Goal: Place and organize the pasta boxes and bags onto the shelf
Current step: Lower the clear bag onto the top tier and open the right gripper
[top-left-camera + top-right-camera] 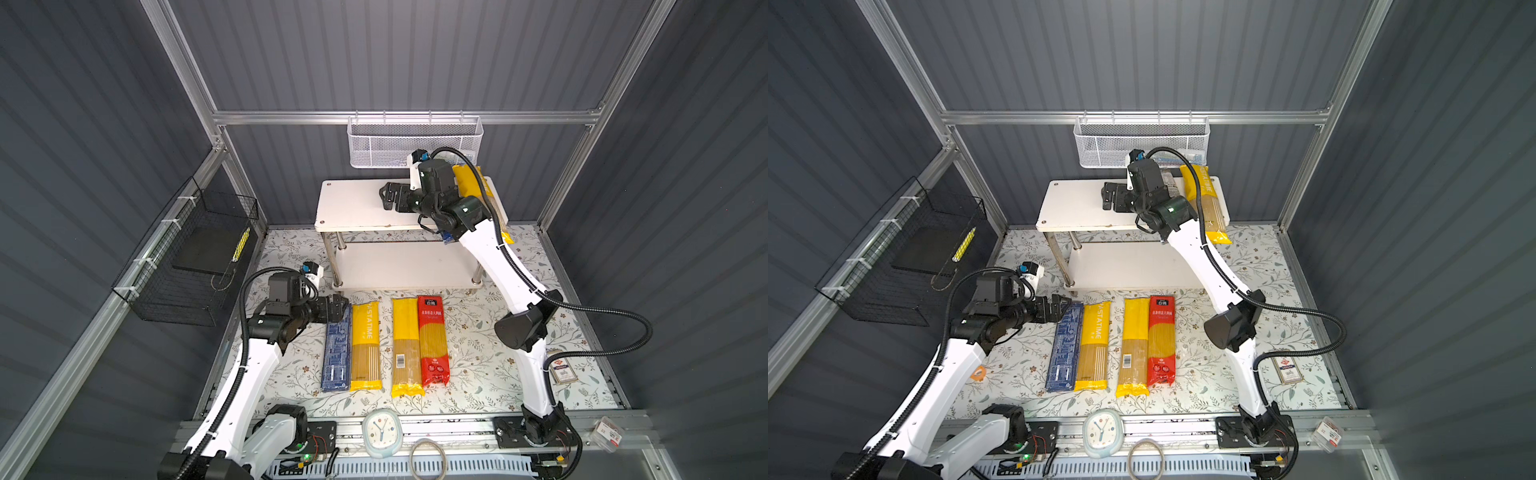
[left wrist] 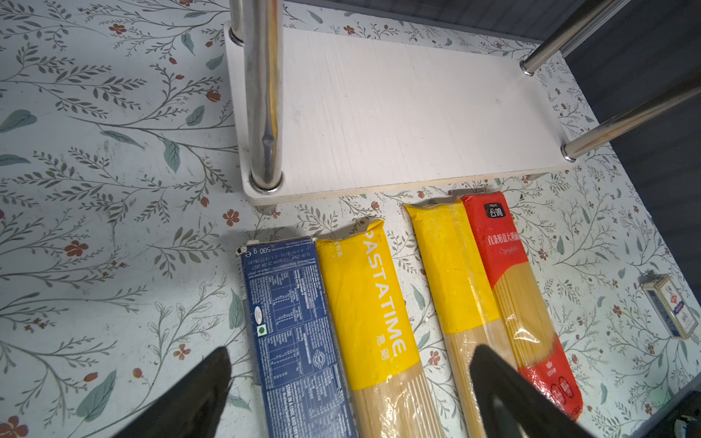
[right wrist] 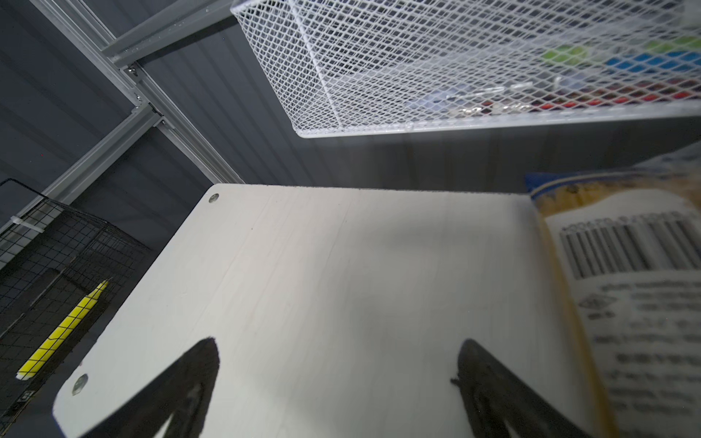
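While the right end effector point(image 1: 386, 198) hangs over the bare part of the shelf's point(image 1: 353, 203) top board, jaws wide and empty, the left end effector point(image 1: 337, 306) sits, also wide and empty, at the far end of the box point(image 1: 336, 353). The box lies flat on the table point(image 1: 478, 374) just in front of the shelf. Two bags are already on the top board at its right end: a yellow one point(image 1: 1204, 195) and a clear one point(image 3: 645, 303) beside it. On the table with the box are a PASTATIME bag point(image 1: 365, 345) touching it, then a gap, then a plain yellow bag point(image 1: 405, 345) and a red bag point(image 1: 433, 340) side by side. The step in hand looks like picking up the box. In the left wrist view the open jaws span both the box and its neighbour, so the grip should shift toward the box's outer edge and close on the carton alone, across its short width. Held at the very end it would likely droop. A hold nearer the middle should carry it level onto the board.
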`<state>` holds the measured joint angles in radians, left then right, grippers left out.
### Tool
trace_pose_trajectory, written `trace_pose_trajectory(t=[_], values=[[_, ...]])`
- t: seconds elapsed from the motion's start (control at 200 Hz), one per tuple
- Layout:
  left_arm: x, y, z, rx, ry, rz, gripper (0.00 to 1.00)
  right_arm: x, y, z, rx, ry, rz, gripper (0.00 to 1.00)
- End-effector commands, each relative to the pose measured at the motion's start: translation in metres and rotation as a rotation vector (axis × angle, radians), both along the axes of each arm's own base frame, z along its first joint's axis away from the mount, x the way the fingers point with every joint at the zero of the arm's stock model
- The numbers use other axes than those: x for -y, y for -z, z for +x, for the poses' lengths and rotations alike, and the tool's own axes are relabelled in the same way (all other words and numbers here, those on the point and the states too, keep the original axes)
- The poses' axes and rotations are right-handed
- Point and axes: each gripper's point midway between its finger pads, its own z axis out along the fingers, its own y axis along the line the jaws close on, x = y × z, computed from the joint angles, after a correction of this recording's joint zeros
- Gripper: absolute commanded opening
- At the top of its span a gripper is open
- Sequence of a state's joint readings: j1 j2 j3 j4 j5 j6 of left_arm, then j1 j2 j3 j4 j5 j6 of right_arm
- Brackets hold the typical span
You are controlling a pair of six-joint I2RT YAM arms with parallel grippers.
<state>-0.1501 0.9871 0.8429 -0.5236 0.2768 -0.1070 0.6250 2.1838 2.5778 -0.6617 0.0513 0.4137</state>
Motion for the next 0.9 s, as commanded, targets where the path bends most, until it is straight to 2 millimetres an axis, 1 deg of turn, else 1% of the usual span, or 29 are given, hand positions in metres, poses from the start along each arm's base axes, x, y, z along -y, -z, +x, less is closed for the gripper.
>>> trace_pose_trajectory(t=[0.0, 0.05, 0.12, 0.21, 0.305, 0.37, 0.465, 0.5, 0.53, 0.58, 0.61, 0.615, 0.675, 0.685, 0.695, 0.72, 0.785, 0.89, 0.895], values=[[0.001, -0.009, -0.002, 0.016, 0.011, 0.004, 0.99, 0.023, 0.007, 0.017, 0.002, 0.092, -0.043, 0.99], [0.001, -0.01, -0.002, 0.019, 0.011, 0.003, 0.99, 0.025, 0.006, 0.018, 0.007, 0.1, -0.044, 0.99], [0.001, -0.009, -0.001, 0.018, 0.011, 0.004, 0.99, 0.023, 0.001, 0.016, 0.021, 0.084, -0.039, 0.99], [0.001, -0.009, -0.001, 0.014, 0.011, 0.003, 0.99, 0.011, -0.009, 0.01, 0.049, 0.02, -0.022, 0.99], [0.001, -0.008, 0.0, 0.01, 0.011, 0.005, 0.99, -0.009, -0.027, -0.007, 0.109, -0.082, -0.013, 0.99], [0.001, -0.008, 0.0, 0.012, 0.01, 0.007, 0.99, -0.022, -0.043, -0.023, 0.165, -0.147, -0.024, 0.99], [-0.001, -0.009, 0.0, 0.015, 0.004, 0.013, 0.99, -0.031, -0.068, -0.049, 0.252, -0.199, -0.059, 0.99], [-0.001, -0.009, 0.0, 0.017, 0.004, 0.014, 0.99, -0.027, -0.078, -0.056, 0.28, -0.184, -0.067, 0.99], [-0.001, -0.009, 0.0, 0.017, 0.003, 0.015, 0.99, -0.025, -0.082, -0.061, 0.294, -0.166, -0.076, 0.99], [-0.001, -0.009, 0.0, 0.018, 0.002, 0.017, 0.99, -0.02, -0.093, -0.074, 0.334, -0.174, -0.086, 0.99], [-0.002, -0.01, 0.0, 0.021, 0.001, 0.017, 0.99, -0.018, -0.096, -0.081, 0.347, -0.181, -0.085, 0.99], [-0.001, -0.01, 0.0, 0.022, 0.002, 0.017, 0.99, -0.017, -0.099, -0.083, 0.354, -0.181, -0.081, 0.99], [-0.002, -0.01, 0.0, 0.023, 0.001, 0.02, 0.99, -0.008, -0.104, -0.099, 0.376, -0.199, -0.063, 0.99], [-0.002, -0.01, 0.0, 0.023, 0.002, 0.02, 0.99, -0.007, -0.102, -0.101, 0.373, -0.206, -0.065, 0.99], [-0.002, -0.01, 0.0, 0.022, 0.001, 0.019, 0.99, -0.006, -0.107, -0.104, 0.389, -0.209, -0.052, 0.99], [-0.002, -0.01, 0.001, 0.021, 0.001, 0.019, 0.99, -0.002, -0.111, -0.111, 0.402, -0.214, -0.041, 0.99], [-0.002, -0.009, 0.001, 0.021, 0.001, 0.021, 0.99, 0.007, -0.11, -0.129, 0.396, -0.245, -0.036, 0.99], [-0.002, -0.01, 0.0, 0.023, 0.0, 0.023, 0.99, 0.016, -0.093, -0.157, 0.344, -0.321, -0.05, 0.99], [-0.002, -0.01, 0.0, 0.022, 0.0, 0.023, 0.99, 0.018, -0.098, -0.161, 0.351, -0.323, -0.043, 0.99]])
